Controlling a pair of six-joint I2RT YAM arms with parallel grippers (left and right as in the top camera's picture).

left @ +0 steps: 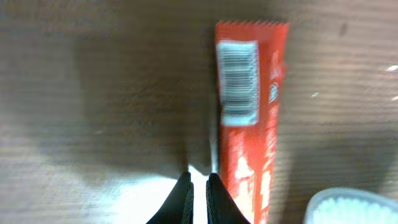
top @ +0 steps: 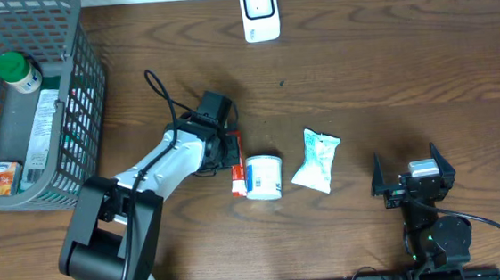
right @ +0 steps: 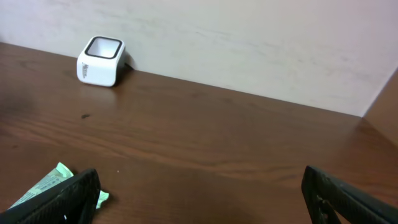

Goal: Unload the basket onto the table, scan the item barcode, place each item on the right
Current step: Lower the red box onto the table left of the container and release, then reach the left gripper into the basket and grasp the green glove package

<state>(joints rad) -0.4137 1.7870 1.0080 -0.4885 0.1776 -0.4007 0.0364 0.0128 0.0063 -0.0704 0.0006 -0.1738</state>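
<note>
Red stick packet (top: 237, 166) lies flat near the middle of the bench (top: 406, 74), its barcode label (left: 239, 81) face up, likely left that way so it can be found and shown to the white scanner (top: 260, 12) at the far edge. Its long axis runs near to far. A white tub (top: 264, 176) sits just right of it. The left pincer (left: 199, 179), clenched on nothing, hangs just left of it. The right pincer (top: 411, 179) waits spread wide and empty, near right.
</note>
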